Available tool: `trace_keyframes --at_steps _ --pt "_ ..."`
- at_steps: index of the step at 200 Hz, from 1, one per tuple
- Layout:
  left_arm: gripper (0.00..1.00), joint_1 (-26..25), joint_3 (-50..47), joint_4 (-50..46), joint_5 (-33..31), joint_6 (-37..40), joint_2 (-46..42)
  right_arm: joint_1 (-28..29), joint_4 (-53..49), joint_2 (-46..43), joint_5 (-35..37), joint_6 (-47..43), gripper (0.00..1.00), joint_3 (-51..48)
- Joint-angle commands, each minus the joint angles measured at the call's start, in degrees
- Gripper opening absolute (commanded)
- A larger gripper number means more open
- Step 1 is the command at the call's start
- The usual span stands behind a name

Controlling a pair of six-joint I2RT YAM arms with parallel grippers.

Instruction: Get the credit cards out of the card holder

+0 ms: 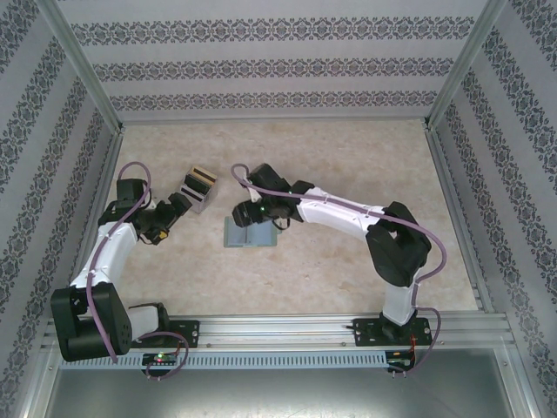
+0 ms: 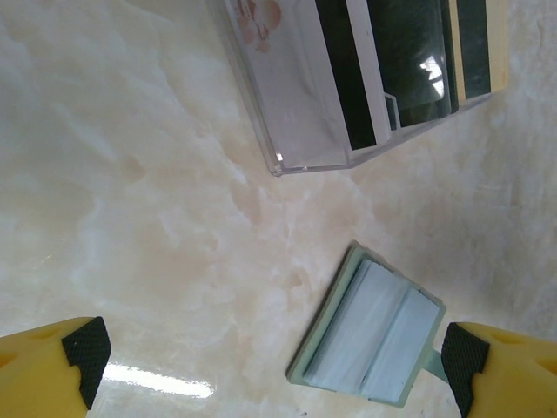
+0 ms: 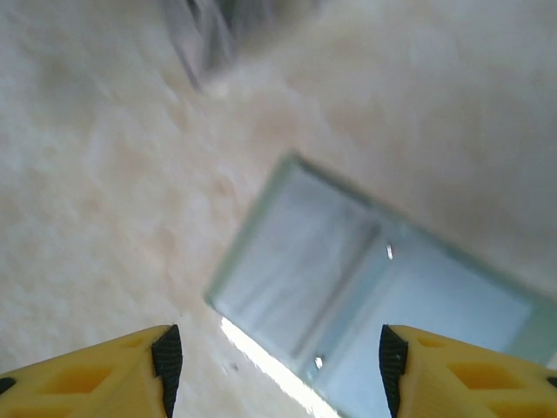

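from above: left arm (image 1: 104, 252) curled in from the near left corner, wrist low, aimed far-right at a clear plastic box (image 1: 198, 187) of upright dark and pale slabs. left jaws spread wide, empty, black pads (image 2: 83, 348) well apart over bare marbled counter (image 2: 130, 174). right arm (image 1: 348, 213) stretched left across the middle, wrist tipped down over the flat grey-green bifold card holder (image 1: 251, 233), open on the counter, just near-right of the box. right jaws released, parted, gripping nothing, hovering above the pale panels (image 3: 348, 296). broad bare counter far and right, patterned walls (image 1: 278, 61) at the edges. centre crease clearest from the right wrist, though blurred; box contents sharp from the left wrist.
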Motion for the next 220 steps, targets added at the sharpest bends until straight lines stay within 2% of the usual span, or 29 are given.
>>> trace_keyframes --at_steps 1,29,50,166,220 --pt "1.0 0.51 -1.07 1.16 2.43 1.61 -0.29 0.59 1.03 0.04 -1.3 7.78 0.64 -3.7" --pt "1.0 0.42 -1.71 1.85 4.59 1.58 -0.15 0.66 1.59 4.35 -1.25 11.5 0.62 -2.08" --pt "0.96 -0.06 -2.17 2.03 5.97 2.08 -0.48 0.93 0.97 6.75 1.1 12.22 0.6 0.46" --pt "0.94 -3.61 -3.06 3.69 7.12 0.95 0.55 4.24 -13.11 15.99 16.79 5.54 0.59 11.12" --pt "0.94 -6.14 -3.86 5.42 6.75 -1.25 1.43 3.6 -15.55 16.32 15.59 3.67 0.59 8.9"
